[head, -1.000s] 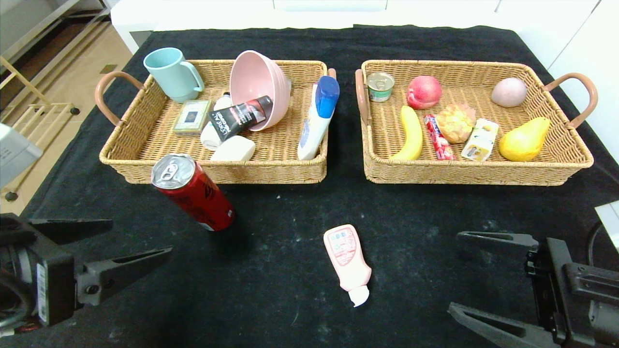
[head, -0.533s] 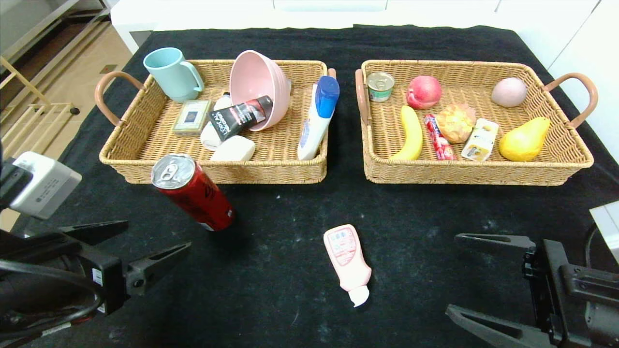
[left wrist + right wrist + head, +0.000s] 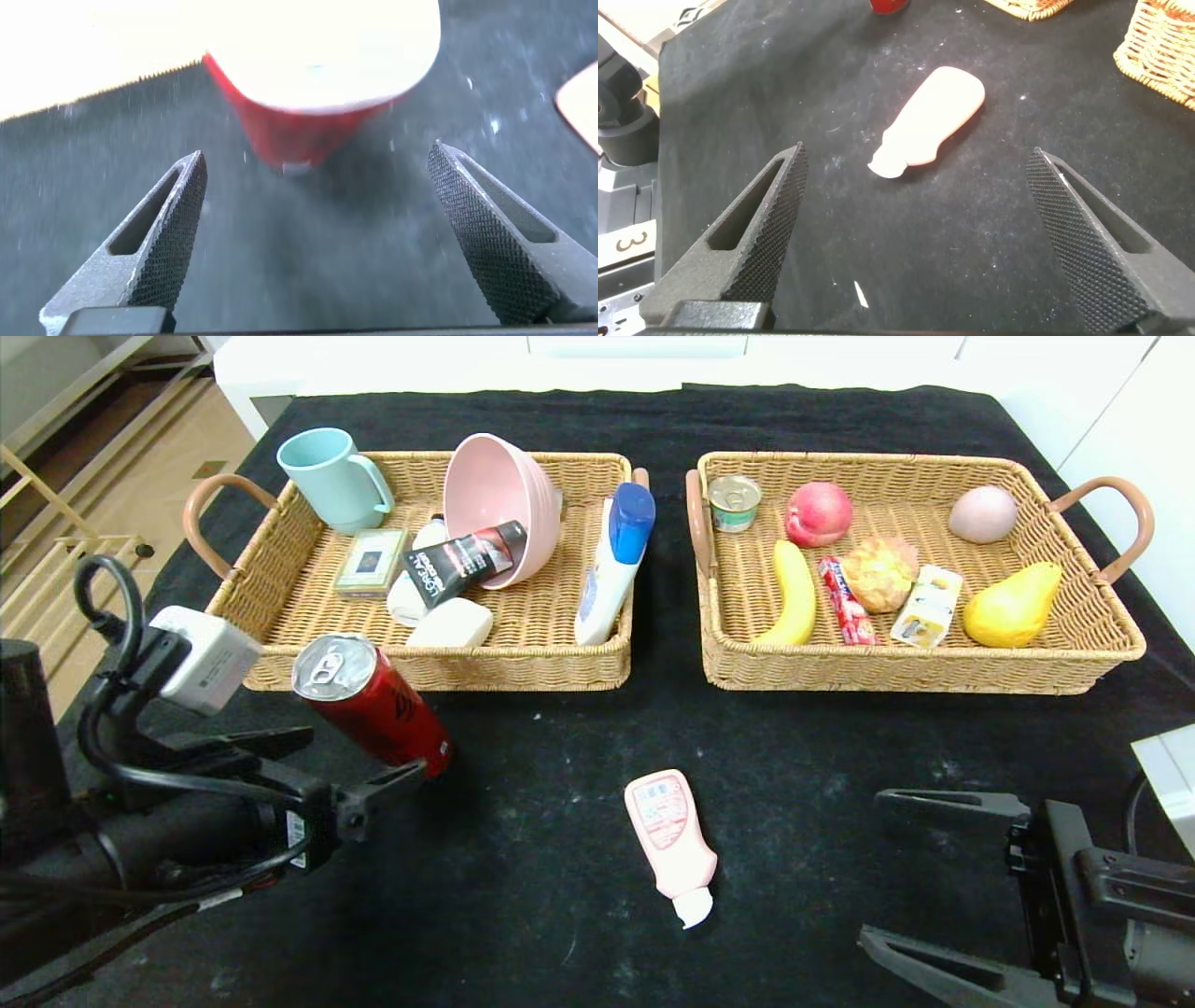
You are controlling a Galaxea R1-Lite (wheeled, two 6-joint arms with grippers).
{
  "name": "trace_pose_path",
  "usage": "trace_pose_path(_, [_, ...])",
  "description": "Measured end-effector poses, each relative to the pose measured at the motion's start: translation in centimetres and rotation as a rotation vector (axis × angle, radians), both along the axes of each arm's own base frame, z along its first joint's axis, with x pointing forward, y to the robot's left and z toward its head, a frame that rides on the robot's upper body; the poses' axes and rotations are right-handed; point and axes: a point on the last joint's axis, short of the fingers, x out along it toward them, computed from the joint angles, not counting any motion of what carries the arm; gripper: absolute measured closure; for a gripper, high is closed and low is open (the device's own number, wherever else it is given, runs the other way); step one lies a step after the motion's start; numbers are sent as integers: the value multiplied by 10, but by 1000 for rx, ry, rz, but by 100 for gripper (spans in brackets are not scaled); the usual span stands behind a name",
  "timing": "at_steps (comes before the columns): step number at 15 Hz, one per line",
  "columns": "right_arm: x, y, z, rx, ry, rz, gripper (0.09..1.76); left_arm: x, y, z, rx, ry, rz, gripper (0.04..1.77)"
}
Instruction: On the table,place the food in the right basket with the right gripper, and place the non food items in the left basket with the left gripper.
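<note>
black table (image 3: 579, 728) | left gripper (image 3: 359, 756) (spread wide) beside red can (image 3: 373, 707)

can (image 3: 372, 706) left — squeeze bottle (image 3: 672, 842) right

The right gripper (image 3: 910, 233) hangs above the black table (image 3: 785, 103) with its two textured fingers (image 3: 761, 224) spread wide and nothing between them. Beyond the fingertips a pink squeeze bottle (image 3: 934, 117) lies flat on the cloth, its white cap (image 3: 887, 166) turned toward the gripper. Farther than the bottle a small red piece of a can (image 3: 889, 5) shows at the frame edge, and wicker of two baskets (image 3: 1162, 42) stands near it, well apart from the bottle.
</note>
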Motion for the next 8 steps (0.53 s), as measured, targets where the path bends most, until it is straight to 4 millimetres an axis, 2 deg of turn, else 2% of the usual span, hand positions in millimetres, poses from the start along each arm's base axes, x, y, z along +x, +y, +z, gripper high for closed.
trace_pose_path(8, [0,0,1,2,-5,-1,14,30,-10,3,11,-10,47,9])
